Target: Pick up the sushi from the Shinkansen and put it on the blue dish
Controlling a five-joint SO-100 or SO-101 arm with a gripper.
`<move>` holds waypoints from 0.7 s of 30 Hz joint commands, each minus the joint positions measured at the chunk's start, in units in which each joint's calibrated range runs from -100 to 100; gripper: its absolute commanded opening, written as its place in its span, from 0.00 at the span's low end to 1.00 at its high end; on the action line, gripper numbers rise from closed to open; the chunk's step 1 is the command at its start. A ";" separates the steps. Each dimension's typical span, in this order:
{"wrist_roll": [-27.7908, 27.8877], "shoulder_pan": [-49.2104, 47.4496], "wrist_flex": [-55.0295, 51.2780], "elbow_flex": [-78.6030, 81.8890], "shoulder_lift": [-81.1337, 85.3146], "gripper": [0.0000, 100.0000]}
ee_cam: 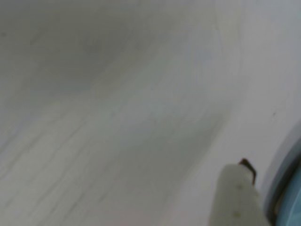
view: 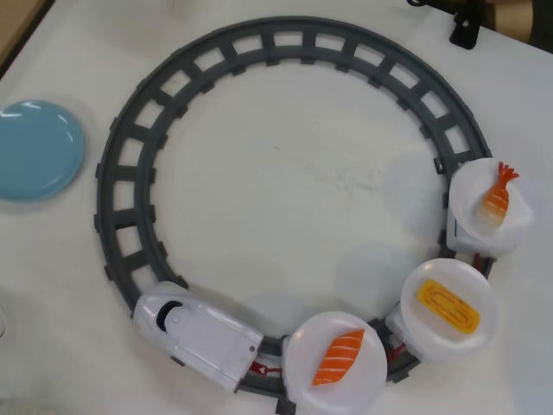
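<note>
The shrimp sushi (view: 498, 197) lies on the last white plate car (view: 464, 201) at the right of the overhead view. The white Shinkansen (view: 197, 333) stands at the lower left of the grey ring track (view: 130, 147), pulling three plate cars. The blue dish (view: 34, 149) sits empty on the table at the far left, outside the track. My gripper does not show in the overhead view. In the wrist view only one white fingertip (ee_cam: 237, 188) shows at the bottom right over a blurred white surface, with nothing on it. Whether the jaws are open or shut is hidden.
The other two plate cars carry an orange salmon slice (view: 339, 357) and a yellow egg piece (view: 448, 306). A black fitting (view: 464, 26) sits at the top right edge. A bluish curved edge (ee_cam: 289, 202) shows at the wrist view's bottom right.
</note>
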State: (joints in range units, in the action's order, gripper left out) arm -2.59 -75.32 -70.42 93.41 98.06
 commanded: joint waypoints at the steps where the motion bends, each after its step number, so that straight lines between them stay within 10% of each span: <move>1: 0.34 3.49 0.65 -6.31 -0.47 0.17; 10: 7.45 30.86 10.76 -31.10 -6.02 0.18; 21: 15.77 63.70 26.05 -70.69 -62.27 0.17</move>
State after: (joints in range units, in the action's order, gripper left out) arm 10.92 -19.33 -46.72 36.60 51.41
